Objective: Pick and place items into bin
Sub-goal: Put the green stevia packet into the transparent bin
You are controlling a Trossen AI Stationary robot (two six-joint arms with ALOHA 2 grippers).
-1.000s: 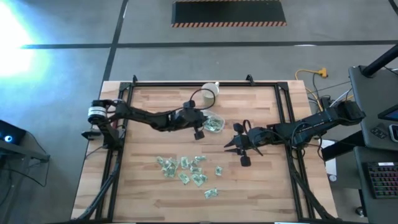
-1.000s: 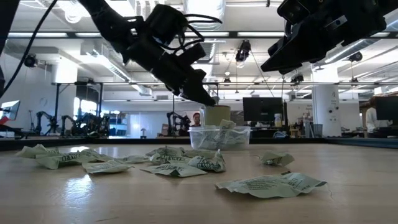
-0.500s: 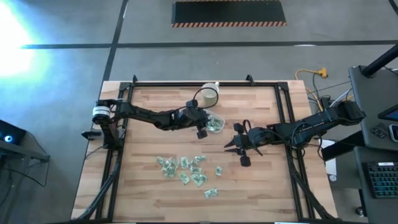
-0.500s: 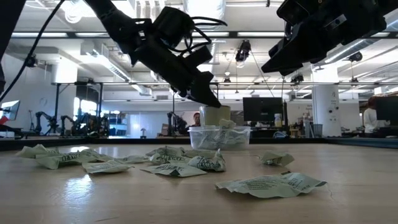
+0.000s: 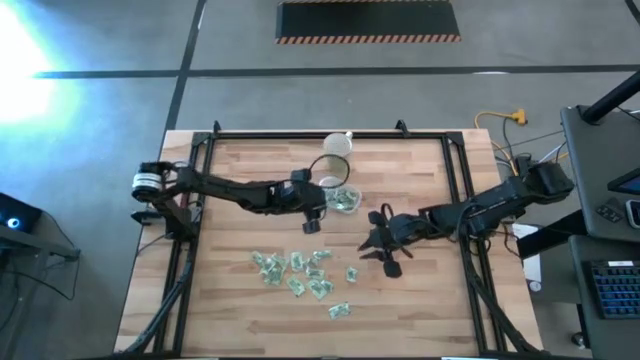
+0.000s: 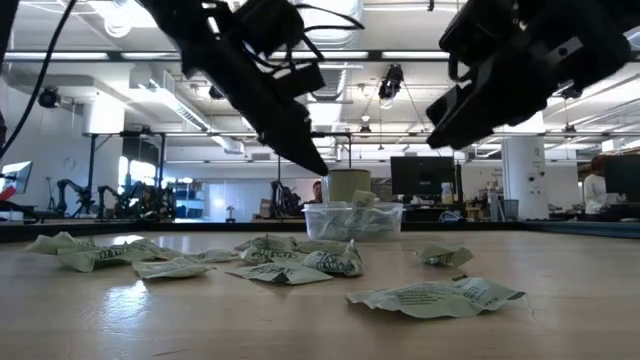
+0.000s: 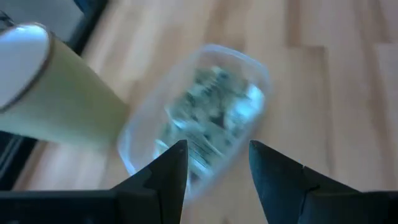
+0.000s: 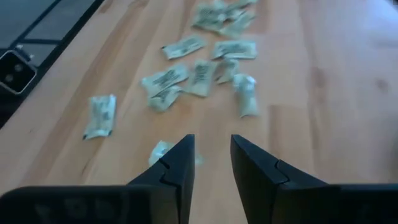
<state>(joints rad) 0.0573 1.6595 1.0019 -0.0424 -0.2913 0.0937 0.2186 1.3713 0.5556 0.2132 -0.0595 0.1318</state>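
The clear bin (image 5: 345, 199) stands on the wooden table right of centre toward the far side, with several pale-green packets inside (image 7: 208, 121). More packets (image 5: 300, 272) lie loose toward the near side (image 6: 290, 262) (image 8: 199, 73). My left gripper (image 5: 318, 204) hangs open just left of the bin, above the table, with nothing between its fingers (image 7: 217, 163). My right gripper (image 5: 368, 246) hovers open to the right of the loose packets, pointing down at them (image 8: 211, 158); it is empty. One packet (image 8: 160, 149) lies just beyond its fingertips.
A pale cream cup (image 5: 337, 147) stands behind the bin near the far edge (image 7: 56, 99). A black frame (image 5: 300, 134) runs around the table. Bare wood lies between the bin and the packets and along the near edge.
My left gripper has moved only a little, mostly toward the near edge. My right gripper has sunk and moved toward the near edge, closer to the loose packets. The packets and the bin have stayed put.
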